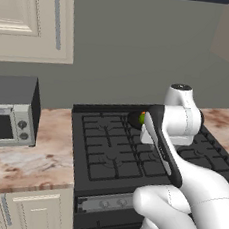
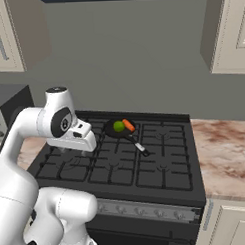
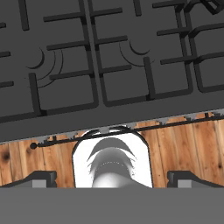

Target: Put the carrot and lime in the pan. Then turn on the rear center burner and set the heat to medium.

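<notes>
We see the pan point(image 2: 116, 128) sitting on the grating at the back of the stove point(image 2: 161, 163), near its middle, with the lime point(image 2: 118, 126) and the carrot point(image 2: 128, 125) lying inside it, side by side and close together. The carrot's long axis slants across the pan's right half, while the pan's thin handle runs toward the stove's front and right, its black tip point(image 2: 145, 152) over the grate. In the left base view we catch only a sliver of the lime point(image 1: 142, 117) behind the arm's wrist.

The pincer point(image 3: 112, 179) hangs above the front left part of the cooktop, well apart from the pan, which lies behind it and to its right. Its two fingertips point(image 3: 40, 178) stand as wide apart as we see them go, with nothing between them. From the hand view we look straight down on bare grates, the stove's front edge and the wooden floor point(image 3: 183, 144). The arm rises from the base, folds at the elbow and turns the hand downward. A toaster oven point(image 1: 8, 110) stands on the countertop point(image 1: 31, 160) left of the stove.
</notes>
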